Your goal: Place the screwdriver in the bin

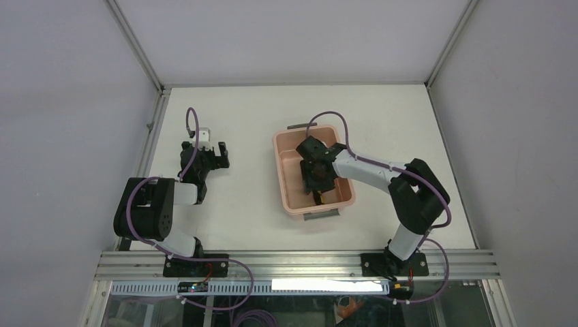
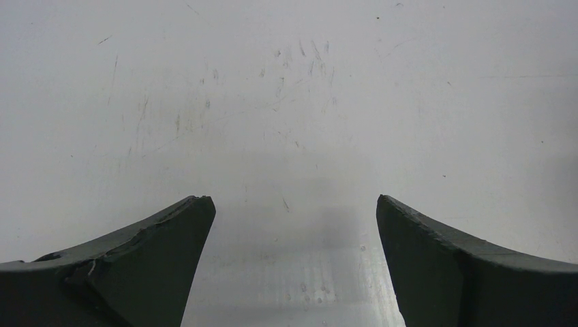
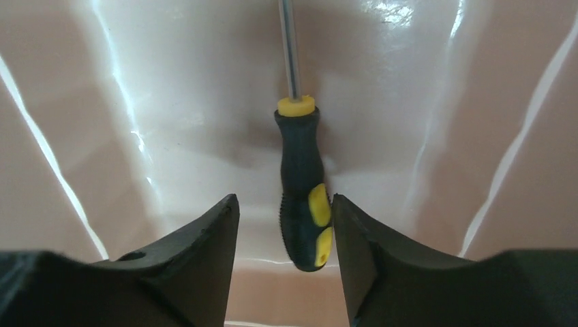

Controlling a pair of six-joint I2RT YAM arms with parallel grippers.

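Note:
The salmon-pink bin (image 1: 280,174) stands right of the table's middle. My right gripper (image 1: 317,180) reaches down inside it. In the right wrist view the screwdriver (image 3: 302,184), with a black-and-yellow handle and a thin metal shaft, lies on the bin's floor (image 3: 170,102). My right gripper (image 3: 285,197) is open around the handle's end: the right finger is against it and a gap shows on the left side. In the top view the gripper hides most of the screwdriver. My left gripper (image 1: 213,152) is open and empty over bare table (image 2: 294,199).
The bin has a grey handle at its far end (image 1: 297,126) and at its near end (image 1: 320,214). The white table (image 1: 245,129) is framed by metal posts and grey walls. An aluminium rail (image 1: 293,262) runs along the near edge.

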